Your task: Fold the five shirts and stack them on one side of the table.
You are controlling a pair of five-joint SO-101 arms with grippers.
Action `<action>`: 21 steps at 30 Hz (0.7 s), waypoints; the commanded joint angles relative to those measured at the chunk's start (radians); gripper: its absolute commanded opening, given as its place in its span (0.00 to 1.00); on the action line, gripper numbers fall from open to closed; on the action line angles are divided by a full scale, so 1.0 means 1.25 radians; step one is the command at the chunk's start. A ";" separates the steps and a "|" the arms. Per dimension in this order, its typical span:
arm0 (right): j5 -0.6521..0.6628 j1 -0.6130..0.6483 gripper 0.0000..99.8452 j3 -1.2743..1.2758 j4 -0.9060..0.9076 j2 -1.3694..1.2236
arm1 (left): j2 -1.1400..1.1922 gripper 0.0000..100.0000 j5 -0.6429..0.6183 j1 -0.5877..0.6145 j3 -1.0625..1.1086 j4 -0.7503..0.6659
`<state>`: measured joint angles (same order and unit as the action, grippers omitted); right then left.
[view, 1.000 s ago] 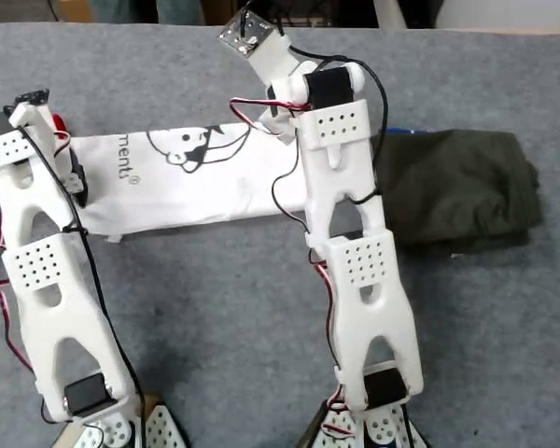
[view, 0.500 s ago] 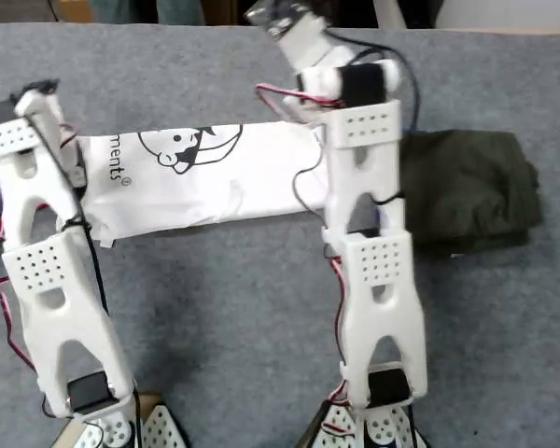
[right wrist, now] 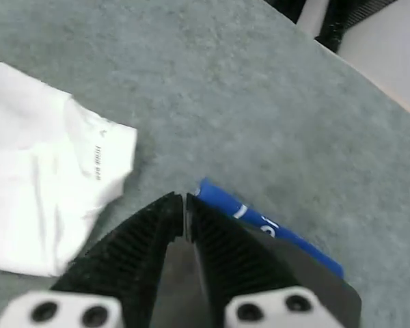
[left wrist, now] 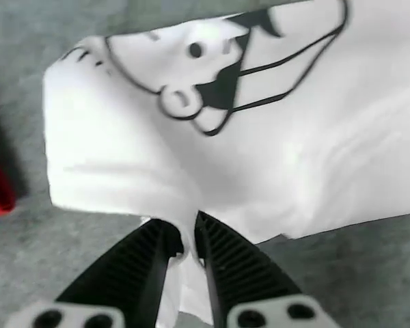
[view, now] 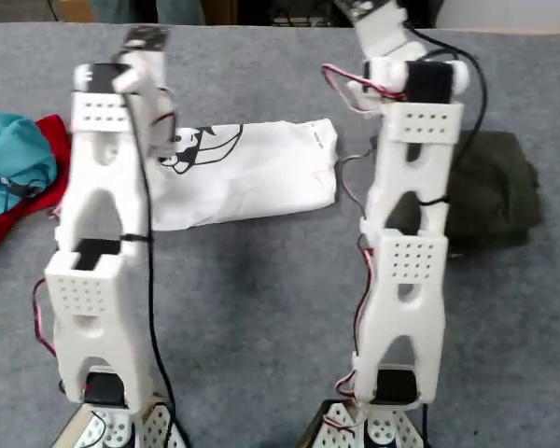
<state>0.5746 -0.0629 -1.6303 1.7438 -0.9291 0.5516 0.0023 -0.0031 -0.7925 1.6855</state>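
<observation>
A white shirt [view: 252, 173] with a black cartoon print lies folded across the middle of the table. My left gripper [left wrist: 186, 225] is at its left edge, shut on a fold of the white shirt [left wrist: 273, 143]. A dark green folded shirt [view: 495, 187] lies at the right, with a blue shirt's edge [right wrist: 260, 222] sticking out from under it. My right gripper [right wrist: 184, 199] hovers shut between the white shirt's corner [right wrist: 61, 171] and the blue edge, holding nothing. Teal [view: 14, 159] and red [view: 51, 140] shirts are bunched at the far left.
Grey felt covers the table [view: 252, 308], bare in front of the shirts and between the two arm bases. The table's far edge [view: 261, 25] runs just behind the right arm's wrist [view: 420, 79].
My left gripper has carried the white shirt's left end to the right, making the shirt shorter. The right arm has swung right, off the white shirt. The teal and red shirts are uncovered.
</observation>
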 commanded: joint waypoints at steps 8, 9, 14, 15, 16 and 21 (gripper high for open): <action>0.039 -0.209 0.02 -0.033 -0.038 0.118 | -0.002 0.03 -0.152 -0.233 -0.036 -0.157; 0.039 -0.218 0.02 -0.033 -0.038 0.125 | -0.001 0.03 -0.157 -0.257 -0.036 -0.174; 0.039 -0.245 0.02 -0.033 -0.038 0.133 | 0.038 0.03 -0.160 -0.339 -0.036 -0.300; 0.041 -0.247 0.02 -0.033 -0.038 0.133 | 0.052 0.03 -0.160 -0.348 -0.036 -0.325; 0.041 -0.249 0.02 -0.033 -0.038 0.133 | 0.066 0.03 -0.160 -0.352 -0.036 -0.346; 0.041 -0.252 0.02 -0.033 -0.039 0.131 | 0.123 0.03 -0.161 -0.359 -0.036 -0.405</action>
<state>0.6145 -0.3667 -1.6303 1.7131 -0.8247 0.7096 -0.1895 -0.4434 -0.7925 1.2221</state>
